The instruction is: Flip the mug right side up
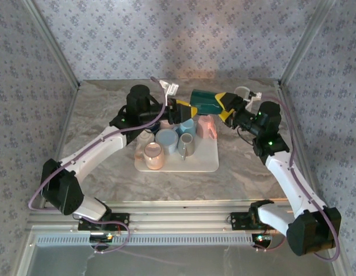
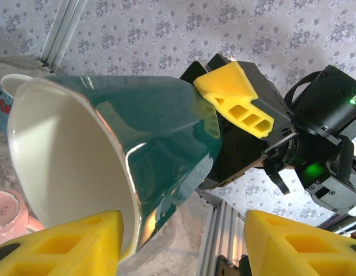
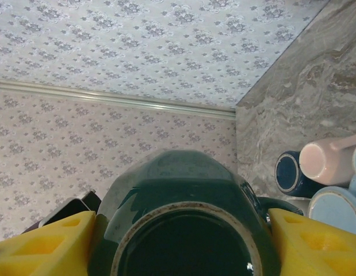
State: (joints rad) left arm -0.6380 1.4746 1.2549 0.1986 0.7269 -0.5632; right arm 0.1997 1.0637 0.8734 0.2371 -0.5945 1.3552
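A white tray (image 1: 203,162) is sitting mid-table, carrying several mugs (image 1: 166,141). Above its far edge, the right gripper (image 1: 225,107) is clamping the green mug (image 1: 205,102) by its base end, holding it in the air on its side with the mouth pointing left. The left gripper (image 1: 182,109) is hovering at that mouth, its jaws standing apart with the rim's wall between them.

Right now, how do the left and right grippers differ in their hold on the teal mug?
The right gripper has its jaws shut on the base end of the teal mug; the left gripper has open jaws at the mouth end, gripping nothing. The right gripper meets the mug from the right, the left gripper from the left. Shared: yellow fingers, both lifted off the table.
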